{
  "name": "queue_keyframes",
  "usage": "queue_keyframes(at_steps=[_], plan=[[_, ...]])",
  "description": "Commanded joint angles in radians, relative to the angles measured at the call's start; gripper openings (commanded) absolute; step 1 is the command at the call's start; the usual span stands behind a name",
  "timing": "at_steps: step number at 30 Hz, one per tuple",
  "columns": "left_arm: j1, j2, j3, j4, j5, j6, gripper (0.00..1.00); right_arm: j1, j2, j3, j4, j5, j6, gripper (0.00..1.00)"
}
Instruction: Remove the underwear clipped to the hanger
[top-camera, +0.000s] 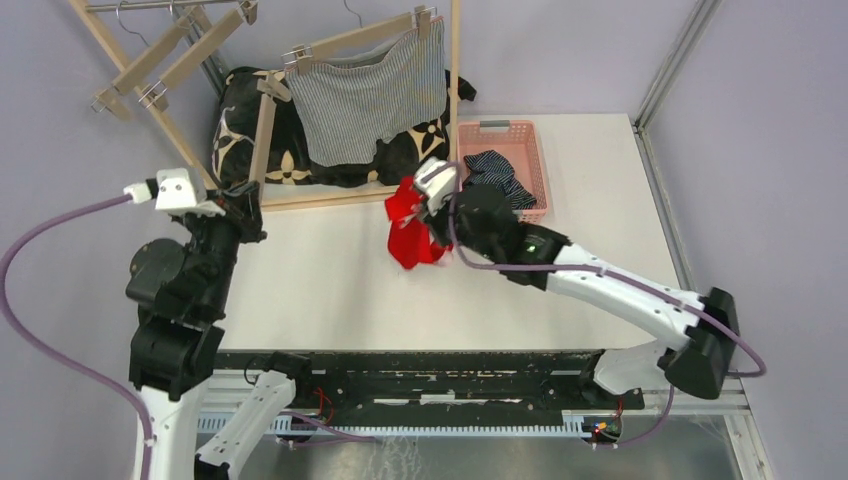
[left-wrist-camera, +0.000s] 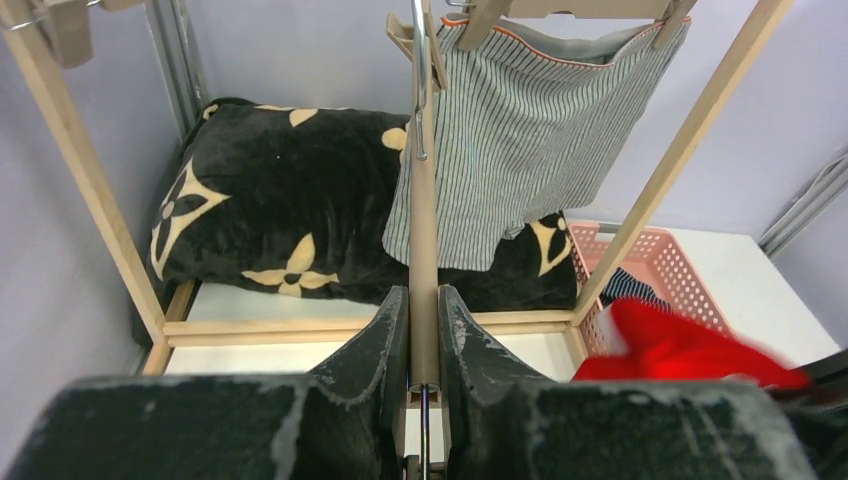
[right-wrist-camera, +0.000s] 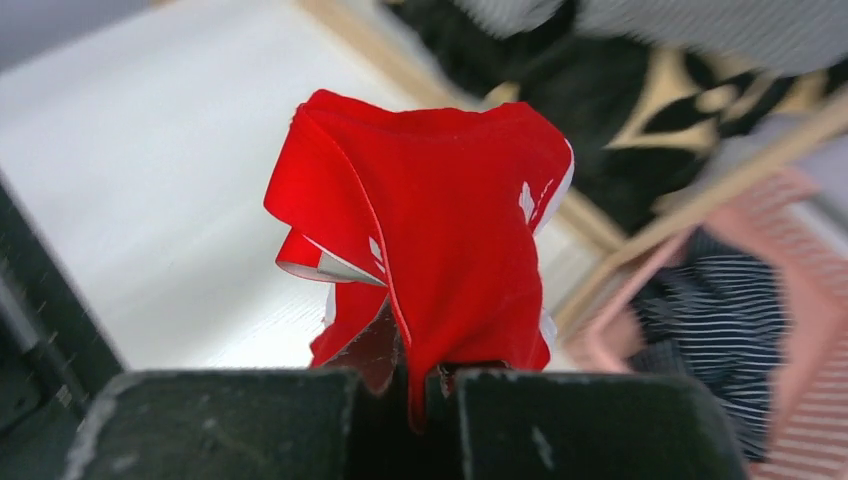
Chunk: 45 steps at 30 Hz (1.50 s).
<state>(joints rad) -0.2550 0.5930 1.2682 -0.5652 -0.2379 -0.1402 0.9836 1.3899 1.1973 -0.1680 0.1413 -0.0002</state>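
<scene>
1. The navy striped shorts (top-camera: 497, 170) lie in the pink basket (top-camera: 497, 126). That pair looks done.
2. The red shorts (right-wrist-camera: 430, 220) are off the hanger. The right gripper (right-wrist-camera: 415, 390) is squeezed tight on them and holds them over the white table (top-camera: 330, 280), just beside the basket.
3. The grey striped shorts (top-camera: 370, 95) hang from the wooden hanger (top-camera: 355, 40), clipped at both top corners. This pair is left to do.
4. The left gripper (left-wrist-camera: 424, 335) is pinched on a wooden bar (left-wrist-camera: 424, 220), in front of the black flower cushion (left-wrist-camera: 280, 190).
5. I think two pairs are off and one is left.
</scene>
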Motion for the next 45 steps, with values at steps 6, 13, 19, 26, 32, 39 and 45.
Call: queue_keyframes(at_steps=[6, 13, 19, 26, 32, 39, 45], plan=[[0.0, 0.209, 0.16, 0.113, -0.044, 0.103, 0.03, -0.331, -0.129, 0.145, -0.001, 0.031, -0.062, 0.01], [0.002, 0.178, 0.171, 0.097, -0.01, 0.09, 0.03, -0.464, -0.055, 0.203, 0.002, -0.012, -0.073, 0.01], [0.001, 0.087, 0.129, 0.051, -0.019, 0.085, 0.03, -0.539, 0.07, 0.203, 0.06, -0.107, -0.001, 0.01], [0.002, 0.072, 0.131, 0.029, -0.097, 0.134, 0.03, -0.55, 0.149, 0.21, 0.074, -0.108, 0.005, 0.01], [0.002, 0.126, 0.164, 0.054, -0.114, 0.171, 0.03, -0.582, 0.229, 0.198, 0.103, -0.075, 0.002, 0.01], [0.002, 0.301, 0.297, 0.021, -0.117, 0.26, 0.03, -0.623, 0.312, 0.201, 0.135, -0.137, 0.046, 0.01], [0.002, 0.458, 0.423, 0.017, -0.034, 0.29, 0.03, -0.636, 0.338, 0.194, 0.149, -0.141, 0.06, 0.01]])
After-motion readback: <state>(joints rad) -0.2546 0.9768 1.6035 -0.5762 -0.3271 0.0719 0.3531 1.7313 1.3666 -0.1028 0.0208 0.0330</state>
